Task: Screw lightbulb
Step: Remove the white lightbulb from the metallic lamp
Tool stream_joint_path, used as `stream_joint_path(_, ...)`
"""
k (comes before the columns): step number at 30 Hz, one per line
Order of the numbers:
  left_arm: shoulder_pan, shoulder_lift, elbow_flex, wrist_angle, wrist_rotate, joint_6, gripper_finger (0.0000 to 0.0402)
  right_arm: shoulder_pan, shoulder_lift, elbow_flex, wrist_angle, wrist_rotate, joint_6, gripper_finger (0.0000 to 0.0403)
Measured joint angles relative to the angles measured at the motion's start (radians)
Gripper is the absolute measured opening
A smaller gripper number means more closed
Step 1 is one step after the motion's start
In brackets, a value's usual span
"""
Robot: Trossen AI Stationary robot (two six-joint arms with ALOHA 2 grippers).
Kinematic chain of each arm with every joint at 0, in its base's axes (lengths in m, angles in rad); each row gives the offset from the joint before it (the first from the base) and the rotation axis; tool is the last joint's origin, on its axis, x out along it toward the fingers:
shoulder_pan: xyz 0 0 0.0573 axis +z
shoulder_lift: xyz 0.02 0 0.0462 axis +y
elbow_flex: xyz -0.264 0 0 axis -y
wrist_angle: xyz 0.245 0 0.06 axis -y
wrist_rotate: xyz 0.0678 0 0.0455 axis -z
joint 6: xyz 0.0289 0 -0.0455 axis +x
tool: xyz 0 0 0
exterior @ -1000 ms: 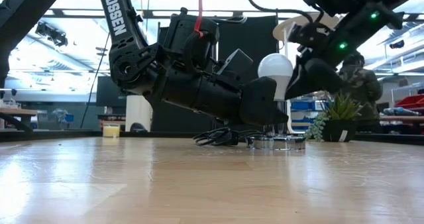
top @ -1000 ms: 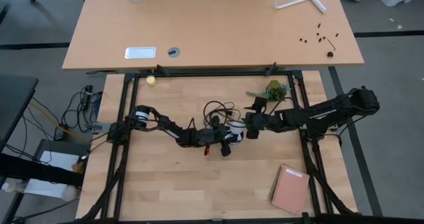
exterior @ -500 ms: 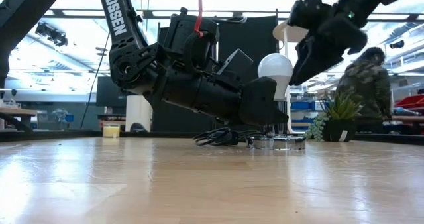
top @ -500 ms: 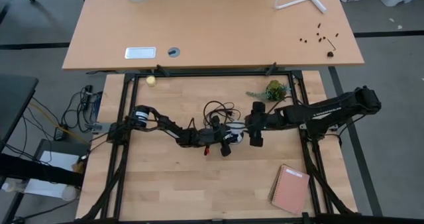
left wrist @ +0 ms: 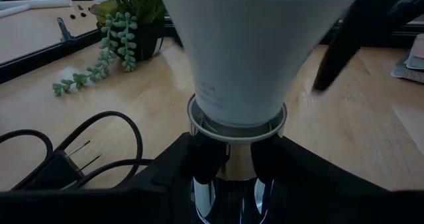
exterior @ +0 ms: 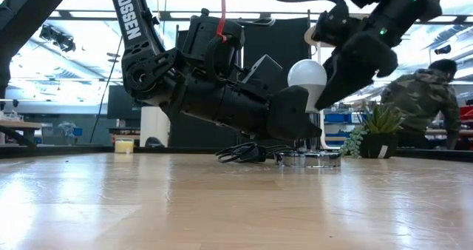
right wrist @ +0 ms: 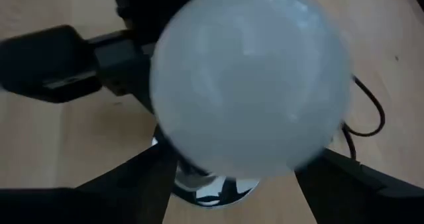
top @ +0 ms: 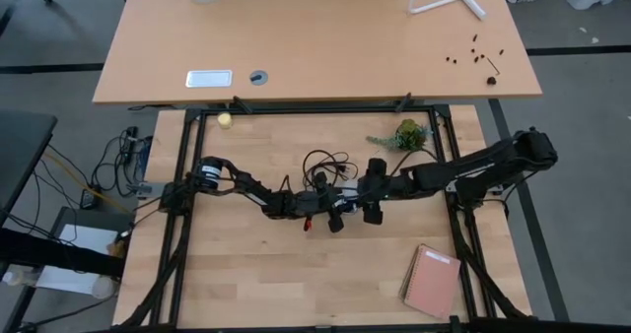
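Note:
The white lightbulb (exterior: 307,74) stands upright with its base in the round silver socket (exterior: 309,159) at mid-table. My left gripper (left wrist: 232,164) reaches in low from the table's left and is shut on the socket just under the bulb (left wrist: 238,52). My right gripper (top: 370,203) hangs over the bulb from the right, slanting down and open. In its wrist view its two fingers (right wrist: 132,184) stand on either side of the bulb (right wrist: 248,78). Whether they touch the bulb, I cannot tell. My left gripper pinches the socket's shiny upright neck (left wrist: 228,184) between its two fingers, right below the bulb's base. The fingers come nearly level from the table's left. The socket's flat disc rests on the table.
The socket's black cord (top: 320,163) coils on the table just behind it. A small potted plant (top: 406,134) stands at the back right, a pink notebook (top: 432,281) at the near right, a small yellowish candle in a glass at the far left. A person (exterior: 421,95) is in the room behind.
My right gripper drew off the bulb, up and toward the table's right, rolled about its wrist, then came back over the bulb. The bulb, the socket and my left gripper have kept still.

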Motion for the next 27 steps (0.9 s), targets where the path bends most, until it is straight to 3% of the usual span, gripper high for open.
stream_joint_path(5, 0.000, 0.000, 0.000, 0.000, 0.000, 0.000, 0.0177, -0.007, 0.057, -0.001, 0.055, 0.048, -0.066, 0.0298)
stream_joint_path(10, 0.000, 0.000, 0.000, 0.001, 0.000, -0.005, 0.0177, -0.026, 0.029, 0.000, -0.019, 0.091, -0.112, 0.0291)
stream_joint_path(14, 0.000, 0.000, 0.000, 0.000, 0.000, -0.001, 0.0177, -0.040, -0.020, -0.001, -0.123, 0.243, -0.093, 0.0287)
stream_joint_path(16, 0.000, 0.000, 0.000, 0.000, 0.000, -0.001, 0.0177, -0.035, -0.046, 0.000, -0.153, 0.212, -0.095, 0.0286)
stream_joint_path(21, 0.000, 0.000, 0.000, 0.000, 0.001, -0.001, 0.0177, -0.031, -0.059, 0.000, -0.123, -0.005, -0.045, 0.0286)
stream_joint_path(27, 0.000, 0.000, 0.000, 0.001, 0.000, -0.001, 0.0177, -0.006, -0.011, 0.000, 0.023, -0.021, -0.058, 0.0286)
